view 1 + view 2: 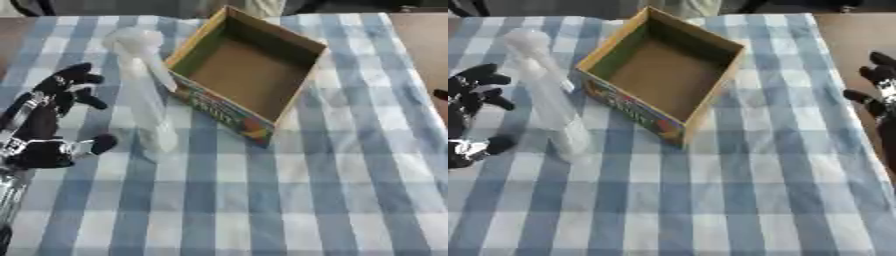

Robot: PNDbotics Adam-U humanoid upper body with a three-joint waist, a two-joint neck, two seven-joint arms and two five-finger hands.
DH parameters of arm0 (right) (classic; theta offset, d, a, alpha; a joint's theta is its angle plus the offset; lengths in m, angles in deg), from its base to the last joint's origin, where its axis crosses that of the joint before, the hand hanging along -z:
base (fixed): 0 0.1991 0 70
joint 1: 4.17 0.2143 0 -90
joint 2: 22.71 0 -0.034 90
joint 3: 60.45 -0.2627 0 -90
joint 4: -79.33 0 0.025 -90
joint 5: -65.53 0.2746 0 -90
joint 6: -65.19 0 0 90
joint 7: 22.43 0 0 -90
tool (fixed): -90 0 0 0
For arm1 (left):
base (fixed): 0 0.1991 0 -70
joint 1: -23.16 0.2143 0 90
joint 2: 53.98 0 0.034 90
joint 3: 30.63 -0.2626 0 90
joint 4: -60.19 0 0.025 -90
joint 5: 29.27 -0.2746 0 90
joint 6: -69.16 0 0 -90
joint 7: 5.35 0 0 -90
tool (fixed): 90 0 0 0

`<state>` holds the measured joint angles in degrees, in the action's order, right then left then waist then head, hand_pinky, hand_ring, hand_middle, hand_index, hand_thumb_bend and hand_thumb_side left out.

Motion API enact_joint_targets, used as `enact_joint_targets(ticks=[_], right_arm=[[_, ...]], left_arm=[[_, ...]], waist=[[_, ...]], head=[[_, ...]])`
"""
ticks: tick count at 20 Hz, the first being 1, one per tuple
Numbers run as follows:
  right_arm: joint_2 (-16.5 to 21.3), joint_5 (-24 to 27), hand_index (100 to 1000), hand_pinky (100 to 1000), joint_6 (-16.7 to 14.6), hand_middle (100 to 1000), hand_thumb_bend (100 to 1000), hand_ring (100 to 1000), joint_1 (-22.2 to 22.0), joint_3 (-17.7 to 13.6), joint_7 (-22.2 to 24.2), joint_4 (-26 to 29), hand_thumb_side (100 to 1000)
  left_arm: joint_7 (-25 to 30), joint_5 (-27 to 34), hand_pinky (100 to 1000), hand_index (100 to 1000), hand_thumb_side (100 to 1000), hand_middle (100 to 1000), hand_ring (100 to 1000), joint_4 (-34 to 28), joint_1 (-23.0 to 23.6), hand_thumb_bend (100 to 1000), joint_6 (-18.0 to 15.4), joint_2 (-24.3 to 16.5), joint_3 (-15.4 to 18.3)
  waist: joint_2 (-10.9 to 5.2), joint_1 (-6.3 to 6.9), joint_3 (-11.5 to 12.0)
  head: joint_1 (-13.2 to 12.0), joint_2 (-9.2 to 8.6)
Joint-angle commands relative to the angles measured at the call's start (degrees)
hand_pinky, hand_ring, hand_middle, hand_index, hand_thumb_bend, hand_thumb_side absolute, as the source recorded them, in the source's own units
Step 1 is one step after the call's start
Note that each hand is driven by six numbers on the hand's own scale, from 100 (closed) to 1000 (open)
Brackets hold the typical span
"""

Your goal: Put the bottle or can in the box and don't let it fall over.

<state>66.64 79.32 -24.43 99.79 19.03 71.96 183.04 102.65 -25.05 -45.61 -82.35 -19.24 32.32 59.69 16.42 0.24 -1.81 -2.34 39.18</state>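
A blue-checked bench [289, 200] carries an empty box [247, 70] and a tall, clear, likely light and tippy bottle [147, 95], best taken mid-body by the spread-fingered left hand [54, 120] beside it.

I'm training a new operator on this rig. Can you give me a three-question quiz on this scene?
1. True or false: the bottle already stands inside the box.
2. Which hand is nearest the bottle: A) left hand, B) right hand?
3. Fill in: the box holds ____.

Key: 1. False: it stands upright on the cloth, left of the box. 2. A: its fingers are spread beside the bottle, not touching it. 3. Nothing.
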Motion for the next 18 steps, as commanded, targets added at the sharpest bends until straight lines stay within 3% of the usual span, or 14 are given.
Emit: enact_joint_targets(ticks=[1,18], right_arm=[[0.7,-0.3,900,803,-0.1,1000,100,1000,0.6,-0.1,0.3,0.8,619],[0.1,-0.5,900,804,0.1,1000,100,1000,0.8,0.0,0.6,0.5,633]], left_arm=[[1.0,-0.5,1000,939,267,789,647,0.1,-1.4,733,0.4,-0.9,-0.9],[3.5,-1.8,1000,930,270,782,646,2.8,-4.4,735,1.5,0.8,-3.8]], waist=[[-0.67,-0.01,-0.1],[-0.13,0.07,-0.4]], head=[[-0.2,-0.45],[-0.8,-0.55]])
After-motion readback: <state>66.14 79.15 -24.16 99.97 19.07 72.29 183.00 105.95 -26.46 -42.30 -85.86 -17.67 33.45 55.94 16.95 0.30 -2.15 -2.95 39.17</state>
